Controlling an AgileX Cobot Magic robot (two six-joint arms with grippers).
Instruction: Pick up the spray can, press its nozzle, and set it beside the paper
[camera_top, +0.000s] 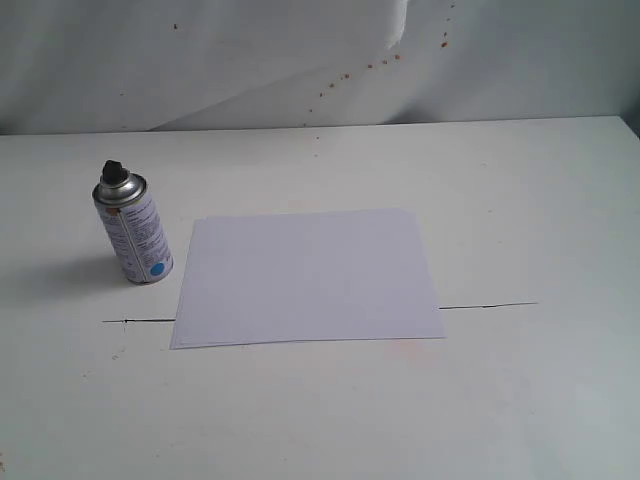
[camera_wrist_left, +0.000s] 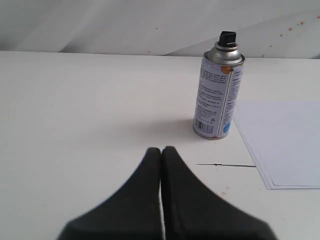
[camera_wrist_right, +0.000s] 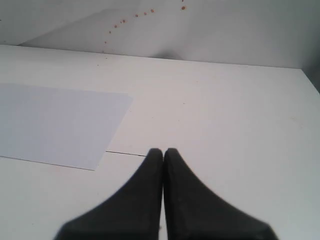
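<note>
White and plain, the paper (camera_top: 310, 275) lies flat in the middle of the pale tabletop (camera_top: 520, 400), with a second sheet's edge just peeking out beneath it. The spray can (camera_top: 133, 232) stands upright just off the paper's left edge, near its far left corner, close to it but not touching. It is silver with a white printed label and a blue dot low on its side, and the black nozzle (camera_top: 116, 172) sits on top of its domed cap. A thin dark line (camera_top: 487, 305) on the tabletop runs out from under the paper on both sides. The left jaws are pressed together with nothing between them, hanging over the tabletop on the can's side of the paper, well short of the can. The right jaws are also closed and empty, off the paper's opposite side.
</note>
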